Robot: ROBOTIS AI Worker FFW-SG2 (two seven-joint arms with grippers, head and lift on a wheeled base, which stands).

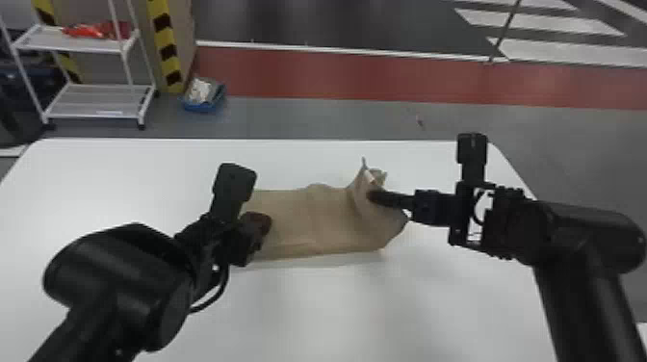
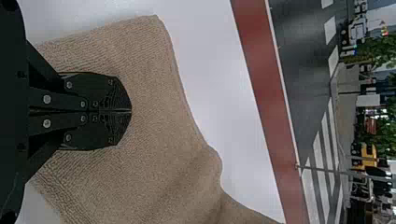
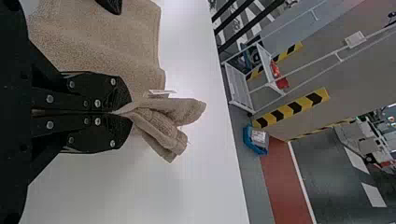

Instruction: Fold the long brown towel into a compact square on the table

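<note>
Closest in the head view, the left gripper [image 1: 261,224] is over the left part of the brown towel [image 1: 313,221], fingers [image 2: 105,95] pressed together with no cloth visible between them; whether they touch the towel is unclear. The right gripper [image 1: 373,196] has its fingers [image 3: 109,91] closed on a gathered bit of the towel's right end, which stands up in bunched folds beside a small white tag [image 1: 369,177]. The rest spreads across the white counter [image 1: 327,308]. Beyond the counter, a blue bin [image 1: 204,107] sits on the floor near a white rack [image 1: 96,115].
</note>
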